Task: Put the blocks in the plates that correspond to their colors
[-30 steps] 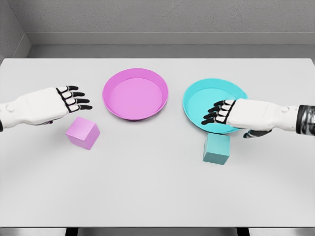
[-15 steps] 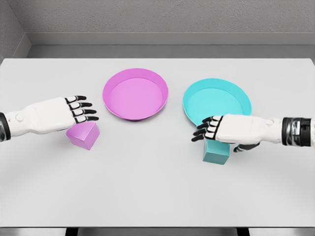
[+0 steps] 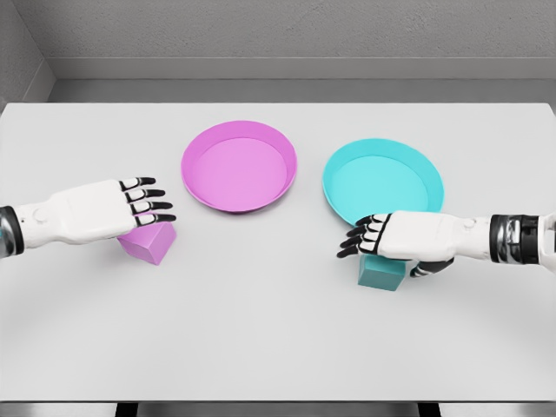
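Hovering flat over the pink block [image 3: 148,241], the left hand [image 3: 102,208] has its fingers stretched out and slightly spread, gripping nothing, with the pink plate [image 3: 239,166] up and to its right. Right hand [image 3: 407,235] covers the teal block [image 3: 380,270] just below the teal plate [image 3: 383,184], fingers extended; contact is hard to judge.

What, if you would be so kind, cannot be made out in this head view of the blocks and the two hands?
- Pink block: its top and left part are hidden under the left hand, so contact cannot be told.
- Teal block: its upper part is covered by the right hand; grip unclear.
- Both forearms are cut off by the picture's side edges.
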You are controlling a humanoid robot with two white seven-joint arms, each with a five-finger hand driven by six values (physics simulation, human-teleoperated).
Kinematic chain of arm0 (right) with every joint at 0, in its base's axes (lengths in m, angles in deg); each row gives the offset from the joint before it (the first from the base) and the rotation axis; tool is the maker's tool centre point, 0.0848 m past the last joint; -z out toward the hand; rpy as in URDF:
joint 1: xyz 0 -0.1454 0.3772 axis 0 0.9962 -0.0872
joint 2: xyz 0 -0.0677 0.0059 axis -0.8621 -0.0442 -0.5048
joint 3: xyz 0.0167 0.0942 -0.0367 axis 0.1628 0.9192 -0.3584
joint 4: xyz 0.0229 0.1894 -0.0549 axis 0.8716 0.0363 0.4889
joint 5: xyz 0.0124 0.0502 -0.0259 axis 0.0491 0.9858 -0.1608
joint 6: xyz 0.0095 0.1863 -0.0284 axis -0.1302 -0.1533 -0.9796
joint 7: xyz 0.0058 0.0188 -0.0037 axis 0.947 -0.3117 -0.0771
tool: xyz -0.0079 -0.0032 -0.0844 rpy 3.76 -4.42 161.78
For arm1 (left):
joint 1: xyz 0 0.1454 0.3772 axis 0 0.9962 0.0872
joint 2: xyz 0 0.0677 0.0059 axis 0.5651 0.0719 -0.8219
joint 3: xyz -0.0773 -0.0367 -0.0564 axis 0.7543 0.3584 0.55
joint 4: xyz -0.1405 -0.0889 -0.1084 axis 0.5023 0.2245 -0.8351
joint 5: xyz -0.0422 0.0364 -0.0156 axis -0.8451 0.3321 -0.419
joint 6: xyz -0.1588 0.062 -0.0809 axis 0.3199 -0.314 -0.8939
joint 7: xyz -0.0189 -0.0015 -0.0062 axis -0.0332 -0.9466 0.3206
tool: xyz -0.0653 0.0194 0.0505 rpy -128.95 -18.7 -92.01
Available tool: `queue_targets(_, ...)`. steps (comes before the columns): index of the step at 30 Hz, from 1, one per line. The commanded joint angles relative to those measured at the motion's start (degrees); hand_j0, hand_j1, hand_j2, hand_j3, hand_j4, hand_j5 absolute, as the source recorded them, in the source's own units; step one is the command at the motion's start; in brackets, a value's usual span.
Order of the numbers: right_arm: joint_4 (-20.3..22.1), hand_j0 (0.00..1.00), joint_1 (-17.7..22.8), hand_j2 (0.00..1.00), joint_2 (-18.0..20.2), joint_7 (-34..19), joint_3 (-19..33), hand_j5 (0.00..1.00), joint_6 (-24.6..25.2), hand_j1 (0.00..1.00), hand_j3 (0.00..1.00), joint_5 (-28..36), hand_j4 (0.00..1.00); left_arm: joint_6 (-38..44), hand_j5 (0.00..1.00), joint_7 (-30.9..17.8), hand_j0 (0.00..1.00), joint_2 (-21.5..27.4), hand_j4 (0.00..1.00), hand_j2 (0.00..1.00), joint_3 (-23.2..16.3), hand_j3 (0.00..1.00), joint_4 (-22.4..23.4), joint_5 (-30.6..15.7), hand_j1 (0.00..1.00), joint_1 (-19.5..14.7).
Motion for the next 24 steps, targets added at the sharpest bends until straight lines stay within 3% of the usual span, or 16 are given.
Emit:
queue_targets(1, -0.5, 1.00, 0.0, 1.00, -0.1, 0.0, -0.4, 1.00, 0.1, 1.00, 1.00, 0.3, 1.00, 0.0, 1.00, 0.0, 1.00, 0.0, 1.00, 1.00, 0.0, 1.00, -0.5, -0.1, 1.00, 0.0)
queue_targets(10, -1.1, 1.00, 0.0, 1.00, -0.5, 0.0, -1.6, 1.00, 0.1, 1.00, 1.00, -0.7, 1.00, 0.0, 1.00, -1.6, 1.00, -0.3, 1.00, 1.00, 0.0, 1.00, -1.1, 1.7, 1.00, 1.2)
queue_targets(13, -1.2, 0.70, 0.0, 0.70, -0.5, 0.0, -1.6, 0.70, 0.1, 0.70, 0.70, -1.9, 0.70, 0.0, 1.00, -1.6, 1.00, -0.6, 1.00, 1.00, -0.5, 1.00, -0.9, 2.4, 1.00, 1.2)
queue_targets(16, -1.2, 0.56, 0.0, 0.56, -0.5, 0.0, -1.6, 0.56, 0.1, 0.56, 0.56, -2.0, 0.56, 0.0, 1.00, -1.6, 1.00, -1.3, 1.00, 1.00, -0.9, 1.00, -0.5, 3.3, 1.00, 1.1)
queue_targets(24, -1.1, 0.53, -0.4, 0.53, -0.6, 0.0, -1.3, 0.53, 0.1, 0.53, 0.53, -2.0, 0.53, 0.0, 1.00, -1.7, 1.00, -2.6, 1.00, 1.00, -1.9, 1.00, 0.4, 4.2, 1.00, 0.9)
